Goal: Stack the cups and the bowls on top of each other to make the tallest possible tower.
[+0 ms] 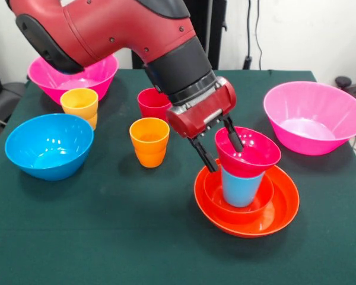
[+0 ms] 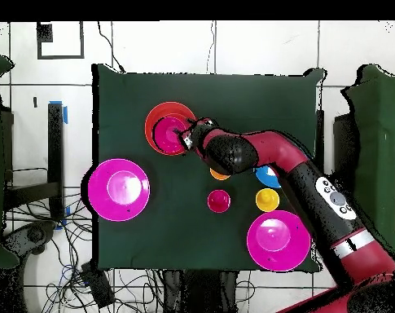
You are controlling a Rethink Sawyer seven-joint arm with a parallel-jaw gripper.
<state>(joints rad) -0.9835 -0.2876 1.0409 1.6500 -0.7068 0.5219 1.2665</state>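
While the gripper (image 1: 221,147) straddles the crimson bowl's (image 1: 249,154) rim atop the blue cup (image 1: 241,185), a sideways nudge could topple both.

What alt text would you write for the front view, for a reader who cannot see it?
The robot's pincer straddles the rim of a small crimson bowl sitting on a blue cup, which stands in a small orange bowl inside a wide orange bowl. Other cups and bowls stand around on the green table.

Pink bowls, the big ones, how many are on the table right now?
2. One pink bowl sits at the front view's right edge; the other pink bowl sits at upper left, partly behind the arm. None seem hidden.
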